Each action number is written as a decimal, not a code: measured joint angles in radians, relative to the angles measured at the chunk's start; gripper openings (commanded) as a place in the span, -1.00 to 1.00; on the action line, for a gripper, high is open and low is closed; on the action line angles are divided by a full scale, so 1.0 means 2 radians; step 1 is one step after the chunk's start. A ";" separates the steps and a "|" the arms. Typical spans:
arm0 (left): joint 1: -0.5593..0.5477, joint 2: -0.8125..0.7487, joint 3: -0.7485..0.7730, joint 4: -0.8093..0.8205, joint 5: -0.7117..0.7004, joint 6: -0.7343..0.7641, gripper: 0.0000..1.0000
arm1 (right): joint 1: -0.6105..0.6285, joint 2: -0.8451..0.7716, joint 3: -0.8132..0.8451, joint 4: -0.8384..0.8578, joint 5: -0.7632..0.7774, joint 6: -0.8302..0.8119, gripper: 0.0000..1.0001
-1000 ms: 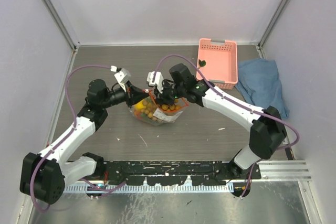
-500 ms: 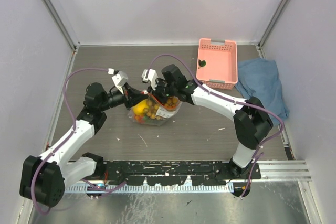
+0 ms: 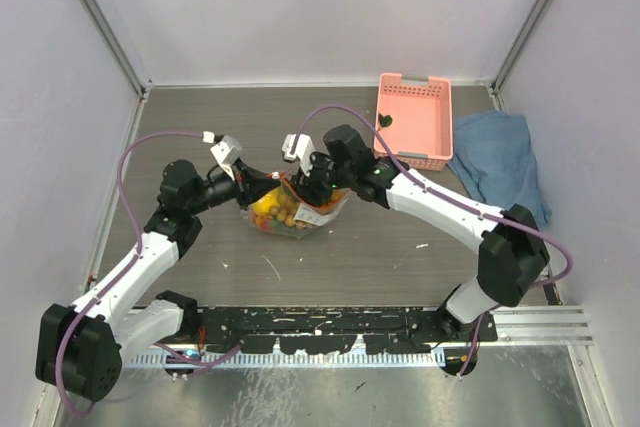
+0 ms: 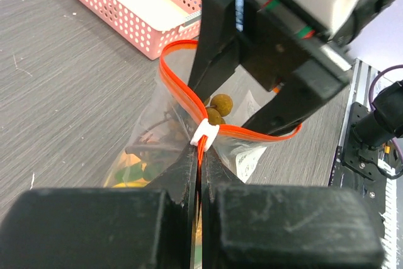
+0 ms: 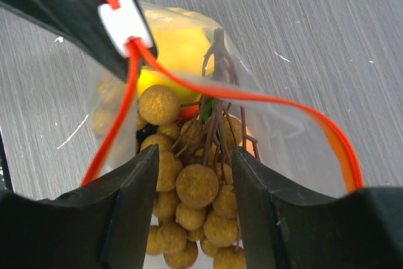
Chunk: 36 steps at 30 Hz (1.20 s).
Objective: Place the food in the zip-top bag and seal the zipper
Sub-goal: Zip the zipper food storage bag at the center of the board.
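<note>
While the food (image 5: 196, 184) sits in the zip-top bag (image 3: 297, 215) on the table (image 3: 200, 122), the left claw (image 4: 200, 155) pinches the zipper (image 4: 179, 86) at its white slider (image 4: 204, 133); the gaping length runs toward 3 o'clock, around the spread-open right claw (image 5: 194, 155)

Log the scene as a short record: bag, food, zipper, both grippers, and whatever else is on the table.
bag: between the grippers, mouth open
food: inside bag; longan bunch and yellow fruit show
zipper: unsealed; white slider at one end
left gripper: shut on zipper by slider
right gripper: open, over bag mouth
other: pink basket, blue cloth
</note>
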 measured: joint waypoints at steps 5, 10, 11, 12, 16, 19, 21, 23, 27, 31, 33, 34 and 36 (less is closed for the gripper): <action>0.000 0.000 0.000 -0.008 -0.009 0.000 -1.00 | 0.000 -0.023 -0.001 -0.019 0.000 -0.009 0.15; 0.000 0.000 0.000 -0.013 -0.012 0.000 -1.00 | 0.002 -0.039 0.000 -0.043 -0.005 -0.023 0.21; 0.000 0.000 0.000 -0.014 -0.011 0.000 -1.00 | 0.003 -0.044 0.000 -0.046 -0.006 -0.028 0.22; 0.000 0.000 0.000 -0.015 -0.011 0.000 -1.00 | 0.004 -0.048 0.001 -0.050 -0.007 -0.033 0.22; 0.000 -0.002 0.000 -0.018 -0.011 0.001 -1.00 | 0.008 -0.060 0.021 -0.065 -0.014 -0.053 0.22; 0.000 -0.004 0.001 -0.021 -0.011 0.001 -1.00 | 0.011 -0.062 0.043 -0.066 -0.021 -0.072 0.21; 0.000 -0.004 0.002 -0.023 -0.010 0.001 -1.00 | 0.014 -0.062 0.056 -0.066 -0.030 -0.086 0.20; 0.000 -0.006 0.004 -0.026 -0.007 0.001 -1.00 | 0.015 -0.062 0.065 -0.066 -0.040 -0.098 0.17; 0.000 -0.014 0.005 -0.036 -0.001 0.002 -1.00 | 0.016 -0.053 0.090 -0.066 -0.057 -0.126 0.10; 0.000 -0.020 0.007 -0.045 0.010 0.008 -1.00 | 0.016 -0.036 0.111 -0.069 -0.075 -0.159 0.03; 0.000 -0.020 0.008 -0.045 0.015 0.010 -1.00 | 0.016 -0.025 0.119 -0.078 -0.087 -0.179 -0.04; 0.000 -0.020 0.009 -0.046 0.018 0.010 -1.00 | 0.016 -0.020 0.124 -0.084 -0.093 -0.189 -0.07; 0.000 -0.020 0.010 -0.046 0.022 0.012 -1.00 | 0.016 -0.008 0.134 -0.097 -0.104 -0.206 -0.19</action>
